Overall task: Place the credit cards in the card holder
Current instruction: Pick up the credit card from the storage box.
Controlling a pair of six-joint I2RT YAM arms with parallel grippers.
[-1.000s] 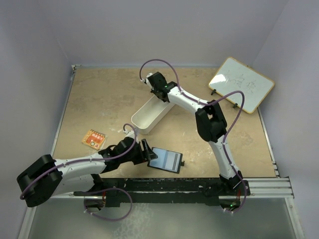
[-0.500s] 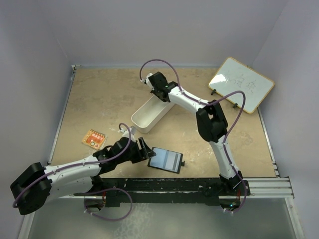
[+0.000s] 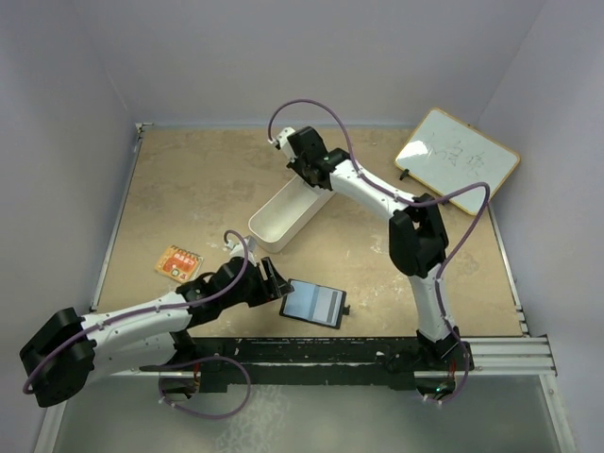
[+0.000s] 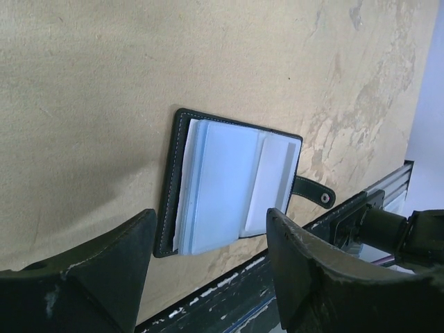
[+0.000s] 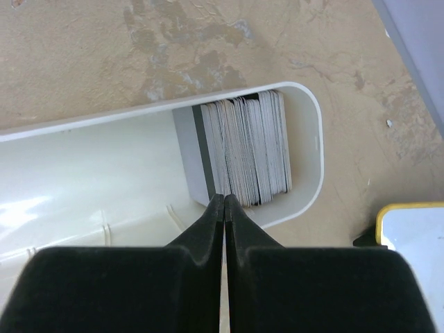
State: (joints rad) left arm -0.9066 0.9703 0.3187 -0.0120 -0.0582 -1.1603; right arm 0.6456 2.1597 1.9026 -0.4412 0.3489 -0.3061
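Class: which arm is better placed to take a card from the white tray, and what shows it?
The right. Its gripper, jaws shut, sits at the credit cards standing on edge in the white tray. The left gripper hangs open over the card holder, away from the tray.

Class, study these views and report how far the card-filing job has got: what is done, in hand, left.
Done: the card holder lies open, the left fingers spread beside it. In hand: the right fingers, shut, are at the credit cards standing in the white tray; whether they grip one is unclear. Left: every card; none shows in the holder.
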